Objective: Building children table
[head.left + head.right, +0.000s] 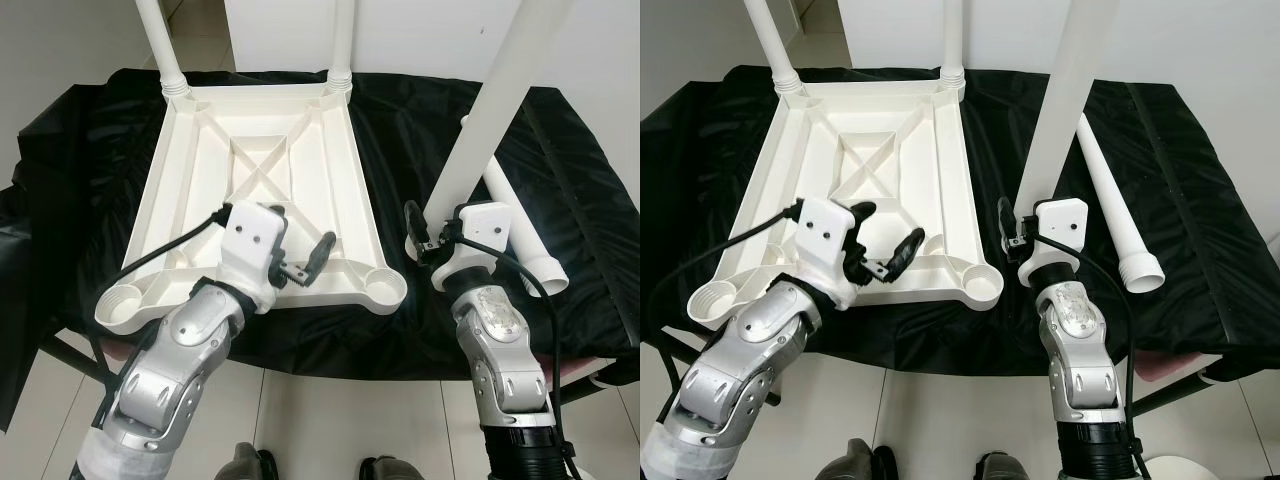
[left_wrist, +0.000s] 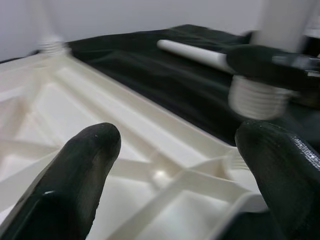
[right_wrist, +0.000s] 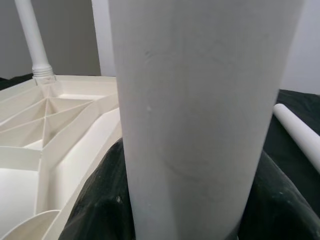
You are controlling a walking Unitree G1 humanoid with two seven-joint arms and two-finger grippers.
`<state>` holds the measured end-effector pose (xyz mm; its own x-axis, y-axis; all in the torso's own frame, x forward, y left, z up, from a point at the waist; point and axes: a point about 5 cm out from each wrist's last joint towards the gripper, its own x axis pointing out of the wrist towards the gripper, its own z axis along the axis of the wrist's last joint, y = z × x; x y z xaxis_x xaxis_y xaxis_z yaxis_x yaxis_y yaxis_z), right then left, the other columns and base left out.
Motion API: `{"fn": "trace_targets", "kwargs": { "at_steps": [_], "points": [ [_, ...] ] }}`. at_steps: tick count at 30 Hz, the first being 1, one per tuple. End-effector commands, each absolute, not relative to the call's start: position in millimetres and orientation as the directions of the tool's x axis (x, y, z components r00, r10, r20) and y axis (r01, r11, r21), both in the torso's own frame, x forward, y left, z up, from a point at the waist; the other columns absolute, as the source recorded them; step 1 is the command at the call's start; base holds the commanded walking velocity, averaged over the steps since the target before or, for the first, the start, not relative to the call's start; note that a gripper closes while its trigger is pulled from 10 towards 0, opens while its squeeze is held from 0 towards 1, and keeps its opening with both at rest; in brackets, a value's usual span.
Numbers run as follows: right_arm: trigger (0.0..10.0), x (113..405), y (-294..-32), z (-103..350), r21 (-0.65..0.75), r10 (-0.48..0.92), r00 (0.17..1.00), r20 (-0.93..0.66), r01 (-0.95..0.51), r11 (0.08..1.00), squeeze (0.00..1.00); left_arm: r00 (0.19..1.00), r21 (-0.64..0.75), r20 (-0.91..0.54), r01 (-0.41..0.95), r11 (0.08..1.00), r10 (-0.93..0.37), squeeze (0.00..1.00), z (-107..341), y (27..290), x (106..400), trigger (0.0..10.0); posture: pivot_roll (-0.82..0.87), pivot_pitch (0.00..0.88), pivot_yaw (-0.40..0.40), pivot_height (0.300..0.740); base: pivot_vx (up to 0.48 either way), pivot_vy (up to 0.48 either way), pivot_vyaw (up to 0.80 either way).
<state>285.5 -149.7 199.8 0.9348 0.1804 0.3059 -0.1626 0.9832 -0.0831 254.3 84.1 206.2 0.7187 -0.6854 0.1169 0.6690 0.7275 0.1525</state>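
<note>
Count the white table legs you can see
4: two stand screwed into the tabletop's far corners, one is held upright in the right gripper, and one lies on the black cloth.

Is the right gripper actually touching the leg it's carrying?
Touching. The right wrist view shows the white leg pressed between both black fingers; the left eye view shows the right gripper clamped round it.

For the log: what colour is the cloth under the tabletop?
Black cloth, plain, clearest in the left eye view.
</note>
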Motion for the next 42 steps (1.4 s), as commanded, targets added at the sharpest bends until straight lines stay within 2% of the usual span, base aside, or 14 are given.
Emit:
{"fn": "trace_targets", "kwargs": {
  "at_steps": [1,10,14,20,25,35,40,41,42],
  "points": [
    [10.0,280.8,-147.3,202.8,-0.084,0.200,0.923,0.330,-0.183,0.980,0.00,0.696,0.160,0.115,0.691,0.705,-0.709,0.00,204.9,82.0,250.1,10.0,-0.15,0.108,0.033,0.740,0.000,0.000,0.00],
    [10.0,274.5,-141.7,202.4,-0.099,0.254,0.907,0.335,-0.234,0.967,0.00,0.662,0.157,0.050,0.734,0.661,-0.748,0.00,193.2,81.7,242.3,10.0,-0.14,0.115,0.027,0.740,0.000,0.000,0.00],
    [10.0,269.0,-134.6,196.6,-0.108,0.314,0.893,0.323,-0.295,0.949,0.00,0.644,0.188,-0.022,0.754,0.630,-0.765,0.00,178.7,84.5,237.7,10.0,-0.13,0.123,0.031,0.740,0.000,0.000,0.00],
    [10.0,268.5,-131.7,194.7,-0.099,0.329,0.888,0.320,-0.314,0.944,0.00,0.637,0.212,-0.066,0.761,0.613,-0.768,0.00,170.9,86.0,235.9,10.0,-0.13,0.127,0.032,0.740,0.000,0.000,0.00],
    [10.0,269.0,-129.7,194.3,-0.097,0.339,0.885,0.320,-0.326,0.940,0.00,0.657,0.232,-0.096,0.745,0.625,-0.747,0.00,166.5,88.2,238.5,10.0,-0.13,0.128,0.033,0.740,0.000,0.000,0.00],
    [10.0,268.9,-130.1,194.0,-0.100,0.345,0.883,0.319,-0.331,0.938,0.00,0.747,0.312,-0.231,0.663,0.680,-0.623,0.00,149.3,100.6,262.7,10.0,-0.13,0.137,0.035,0.740,0.000,0.000,0.00],
    [10.0,268.1,-130.3,193.9,-0.104,0.344,0.883,0.318,-0.329,0.939,0.00,0.741,0.315,-0.281,0.672,0.671,-0.610,0.00,144.2,104.8,269.0,10.0,-0.13,0.142,0.040,0.740,0.000,0.000,0.00],
    [10.0,267.4,-131.4,193.7,-0.105,0.339,0.886,0.317,-0.323,0.941,0.00,0.703,0.302,-0.297,0.711,0.635,-0.647,0.00,144.6,105.2,266.6,10.0,-0.13,0.147,0.044,0.740,0.000,0.000,0.00],
    [10.0,267.4,-131.4,193.7,-0.105,0.339,0.886,0.317,-0.323,0.941,0.00,0.703,0.302,-0.297,0.711,0.635,-0.647,0.00,144.6,105.2,266.6,10.0,-0.13,0.147,0.044,0.740,0.000,0.000,0.00]
  ]
}}
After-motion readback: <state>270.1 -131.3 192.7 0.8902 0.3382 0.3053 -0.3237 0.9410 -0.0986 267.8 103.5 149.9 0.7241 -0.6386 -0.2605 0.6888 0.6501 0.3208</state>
